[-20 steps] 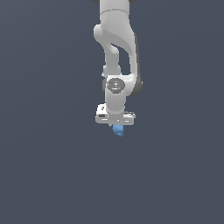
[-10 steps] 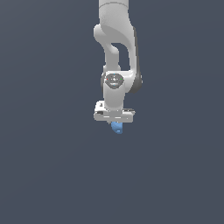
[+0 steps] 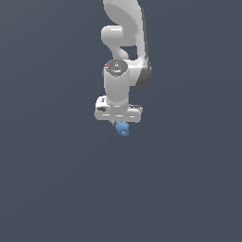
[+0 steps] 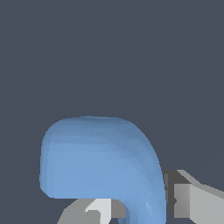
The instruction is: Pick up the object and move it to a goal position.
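Right up close in the wrist view, the object point(image 4: 103, 162) fills much of the picture. It is light blue, smooth and lumpy, and it bends over like a hook, with a wide rounded top and a thinner part curling down. Two grey and white fingers point(image 4: 192, 199) show beside it, one pressed against each side of the thin part, so the pincer point(image 4: 133, 209) is pinching the object. Behind it there is only flat dark grey, and it is hard to tell if that is a tabletop or just empty space. In the exterior view, farther off, the white arm point(image 3: 124, 52) comes down from the top of the picture and points straight down. Its wide white hand block sits flat across the bottom of the arm. The pincer point(image 3: 121, 124) hangs under that block, and the object point(image 3: 123, 129) pokes out just below it as a small blue blob, much thinner than the block. The object touches nothing but the fingers in these pictures. All around the arm is the same plain dark grey, near the middle of the exterior view.
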`<action>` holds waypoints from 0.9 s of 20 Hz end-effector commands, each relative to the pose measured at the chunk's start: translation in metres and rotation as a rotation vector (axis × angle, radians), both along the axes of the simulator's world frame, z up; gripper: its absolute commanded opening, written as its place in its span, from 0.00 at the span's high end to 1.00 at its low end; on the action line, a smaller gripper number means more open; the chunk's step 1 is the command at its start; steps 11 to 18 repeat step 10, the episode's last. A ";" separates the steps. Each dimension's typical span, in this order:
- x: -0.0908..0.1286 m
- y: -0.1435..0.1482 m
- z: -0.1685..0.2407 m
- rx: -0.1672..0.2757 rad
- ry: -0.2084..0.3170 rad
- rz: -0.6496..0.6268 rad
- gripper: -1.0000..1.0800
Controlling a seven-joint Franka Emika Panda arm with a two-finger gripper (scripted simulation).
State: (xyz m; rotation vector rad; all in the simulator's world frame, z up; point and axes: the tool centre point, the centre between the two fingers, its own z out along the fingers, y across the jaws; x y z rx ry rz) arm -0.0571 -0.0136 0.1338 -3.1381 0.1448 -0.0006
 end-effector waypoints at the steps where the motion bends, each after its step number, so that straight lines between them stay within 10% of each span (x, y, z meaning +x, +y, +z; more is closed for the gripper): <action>1: -0.004 -0.005 0.015 0.000 0.000 0.000 1.00; 18: -0.008 -0.014 0.038 0.000 0.000 0.000 1.00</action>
